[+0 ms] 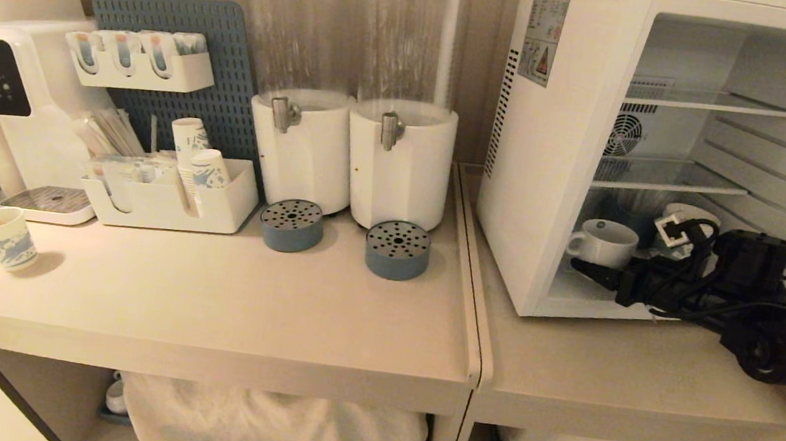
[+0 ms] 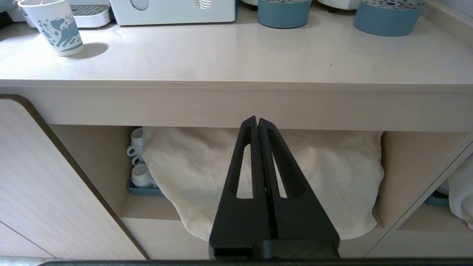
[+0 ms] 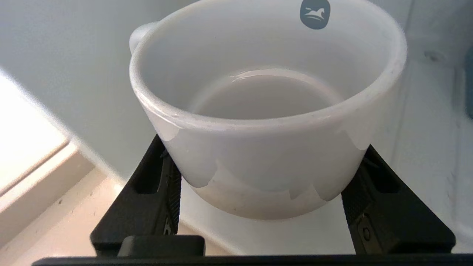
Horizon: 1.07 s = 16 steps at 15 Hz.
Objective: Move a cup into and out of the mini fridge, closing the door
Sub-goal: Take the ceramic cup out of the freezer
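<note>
My right gripper (image 1: pixel 596 271) reaches into the boxy white mini fridge (image 1: pixel 560 158), bottom compartment. The small squat white ceramic cup (image 1: pixel 602 242) sits upright at 12 o'clock from my fingertips, dead ahead between them, loop handle around 10 o'clock on the far side. Fingers (image 3: pixel 159 184) spread wide, flanking the cup's lower wall; contact looks likely, a firm grip I can't confirm. My left gripper (image 2: pixel 257 123) is parked below the counter, pinched closed, empty.

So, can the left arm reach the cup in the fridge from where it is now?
Probably not. The left gripper sits shut below the counter, well left of the mini fridge. The right gripper already straddles the cup through the open front.
</note>
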Tool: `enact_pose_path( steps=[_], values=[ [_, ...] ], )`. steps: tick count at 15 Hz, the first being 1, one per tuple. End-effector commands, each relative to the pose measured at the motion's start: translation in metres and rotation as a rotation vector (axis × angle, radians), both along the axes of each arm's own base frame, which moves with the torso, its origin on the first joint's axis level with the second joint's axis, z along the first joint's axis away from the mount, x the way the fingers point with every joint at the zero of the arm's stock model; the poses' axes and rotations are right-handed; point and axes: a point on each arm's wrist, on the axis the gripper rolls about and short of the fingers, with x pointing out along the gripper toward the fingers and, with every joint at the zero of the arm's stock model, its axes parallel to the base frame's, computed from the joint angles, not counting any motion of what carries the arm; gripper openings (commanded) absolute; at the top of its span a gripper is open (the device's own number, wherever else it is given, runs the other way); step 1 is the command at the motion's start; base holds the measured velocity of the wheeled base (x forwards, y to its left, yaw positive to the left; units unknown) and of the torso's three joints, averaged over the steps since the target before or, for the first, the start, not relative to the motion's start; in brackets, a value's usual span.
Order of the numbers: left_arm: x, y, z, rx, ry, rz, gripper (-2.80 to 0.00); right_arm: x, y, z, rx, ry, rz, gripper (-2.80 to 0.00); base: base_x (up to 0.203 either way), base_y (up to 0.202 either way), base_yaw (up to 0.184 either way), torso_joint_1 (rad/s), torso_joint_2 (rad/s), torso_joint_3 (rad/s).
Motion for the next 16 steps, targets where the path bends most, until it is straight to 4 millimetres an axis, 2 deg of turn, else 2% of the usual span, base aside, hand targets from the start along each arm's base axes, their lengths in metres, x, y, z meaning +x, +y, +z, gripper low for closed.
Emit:
enact_pose_path(
  steps=[1,4,6,12,16],
  values=[
    [0.000,0.000,0.000,-0.001,0.001,0.002,-2.80,-0.009,-0.003,0.006,0.000,-0.008,0.002,-2.80,0.000,0.000,0.000,0.000,0.00,0.000],
    [0.000,0.000,0.000,-0.001,0.001,0.000,-2.80,-0.019,-0.008,0.011,0.003,-0.018,0.001,-2.80,0.000,0.000,0.000,0.000,0.00,0.000],
    [0.000,0.000,0.000,0.000,0.001,0.000,-2.80,-0.034,-0.010,0.023,0.005,-0.051,0.008,-2.80,0.000,0.000,0.000,0.000,0.00,0.000],
    [0.000,0.000,0.000,-0.001,0.001,0.000,-2.80,-0.091,-0.005,0.067,0.005,-0.128,0.021,-2.80,0.000,0.000,0.000,0.000,0.00,0.000],
    [0.000,0.000,0.000,-0.001,0.001,0.002,-2.80,-0.133,-0.005,0.095,0.044,-0.137,-0.094,-2.80,0.000,0.000,0.000,0.000,0.00,0.000]
  ],
)
